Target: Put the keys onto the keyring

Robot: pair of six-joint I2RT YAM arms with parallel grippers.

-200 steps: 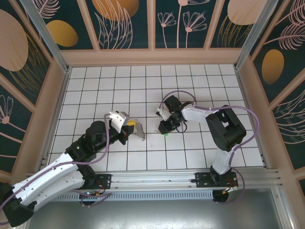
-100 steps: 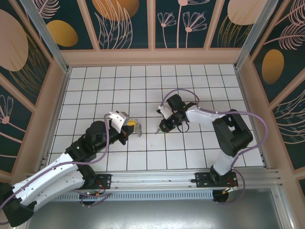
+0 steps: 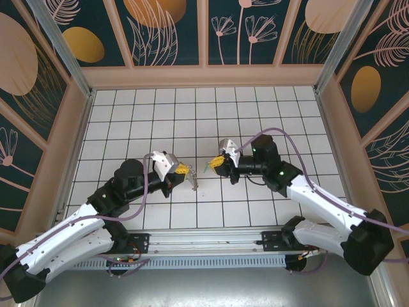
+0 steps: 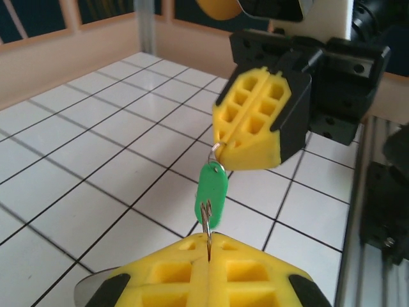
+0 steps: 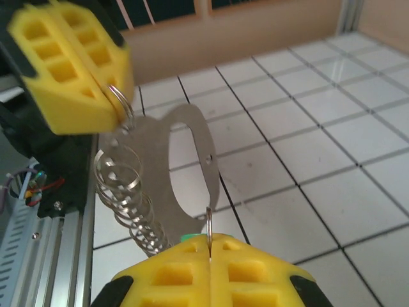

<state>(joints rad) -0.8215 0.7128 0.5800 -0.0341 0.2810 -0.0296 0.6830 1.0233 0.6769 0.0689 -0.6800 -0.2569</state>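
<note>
Left gripper (image 3: 183,170) first: my jaws are pressed together, pinching the small split ring at the top of the keyring (image 5: 153,144). Below that ring the keyring is flat and silvery with an oval cutout. A wire coil (image 5: 124,192) dangles beside it, and both hang free over the white tiles (image 3: 255,115).

Over to my right gripper (image 3: 218,162): the jaws are closed here too, nipping a thin ring edge-on between the yellow pads. The key (image 4: 211,192), with its bright green head, hangs from that ring just below the tips.

The 2 grippers face each other tip to tip near the middle of the table, close but apart. From my left wrist, the keyring's ring crosses in front of the green head. Touching or not, I cannot tell. The key is not threaded on yet. The aluminium rail (image 3: 211,240) runs along the near edge.
</note>
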